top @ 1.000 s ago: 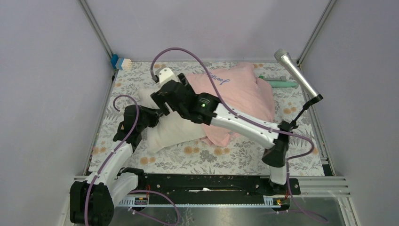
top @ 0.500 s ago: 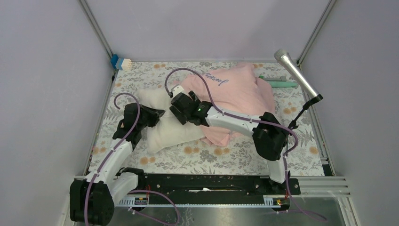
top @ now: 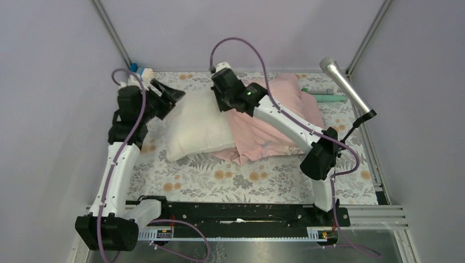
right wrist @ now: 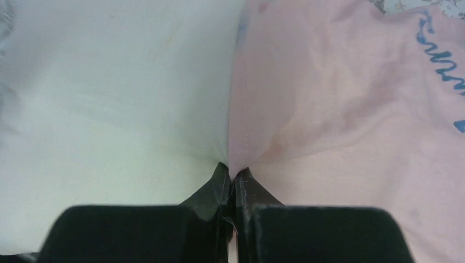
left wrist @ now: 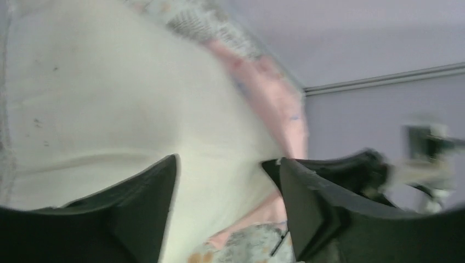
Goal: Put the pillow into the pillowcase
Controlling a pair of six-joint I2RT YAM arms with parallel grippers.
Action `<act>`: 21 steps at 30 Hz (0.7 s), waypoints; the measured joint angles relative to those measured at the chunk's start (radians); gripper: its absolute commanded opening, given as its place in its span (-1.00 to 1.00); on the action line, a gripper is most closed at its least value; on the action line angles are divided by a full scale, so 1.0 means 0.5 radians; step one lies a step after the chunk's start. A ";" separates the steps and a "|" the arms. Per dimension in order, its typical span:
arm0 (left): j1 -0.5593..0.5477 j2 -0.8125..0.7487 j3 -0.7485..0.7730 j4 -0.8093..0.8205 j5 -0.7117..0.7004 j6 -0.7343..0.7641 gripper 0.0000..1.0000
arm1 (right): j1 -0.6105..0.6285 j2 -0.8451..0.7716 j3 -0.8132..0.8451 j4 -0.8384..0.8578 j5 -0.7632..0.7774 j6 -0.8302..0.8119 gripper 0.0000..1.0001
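Pillow: the pillow (top: pixel 194 123) lies on the flower-print desk cloth (top: pixel 181 175), left of centre. Most of it shows bare cream, and only its right end runs under the pink edge.
Pillowcase: the pillowcase (top: pixel 279 118) is spread to the right of it, mouth facing the pillow, with its blue script showing in the right wrist view.
Right end effector: the right end effector (right wrist: pixel 231 172) has its jaws pressed tight together, pinching the pillowcase hem right on the line where pink meets cream.
Left end effector: the left end effector (top: pixel 166 96) has its jaws apart with nothing between them. It sits at the pillow's far-left corner, and I cannot tell whether it touches.
Step in hand: by my reading, the right arm is to hold pillow and pillowcase together by the pinched edge while the left arm moves to a new grip.
Progress: early, I'd say, with well under half of the pillow covered.
Doing it well: get the left jaws onto the pillow corner first, biting seam rather than plump filling, so the pillow can't slide. Then lift the hem a little before pulling, so only 1 layer rides over the top and the lower layer isn't dragged along.
Risk: thin fabric may slip from that narrow pinch, or bunch at the pillow's shoulder. The microphone (top: pixel 342 82) stands near the right arm's elbow.
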 measured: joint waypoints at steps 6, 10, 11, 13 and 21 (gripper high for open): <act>0.241 0.005 0.644 -0.085 0.153 0.102 0.72 | -0.172 -0.031 0.337 -0.161 -0.208 0.169 -1.00; 0.483 -0.016 0.767 -0.102 0.190 0.062 0.73 | -0.265 -0.146 0.392 -0.195 -0.298 0.257 -1.00; 0.533 -0.015 0.759 -0.114 0.210 0.037 0.73 | -0.285 -0.180 0.393 -0.198 -0.312 0.275 -1.00; 0.640 -0.013 0.652 -0.043 0.305 -0.065 0.68 | -0.348 -0.266 0.393 -0.203 -0.349 0.316 -1.00; 0.905 0.299 -0.081 0.275 0.599 -0.419 0.78 | -0.559 -0.639 0.255 -0.089 -0.434 0.443 -1.00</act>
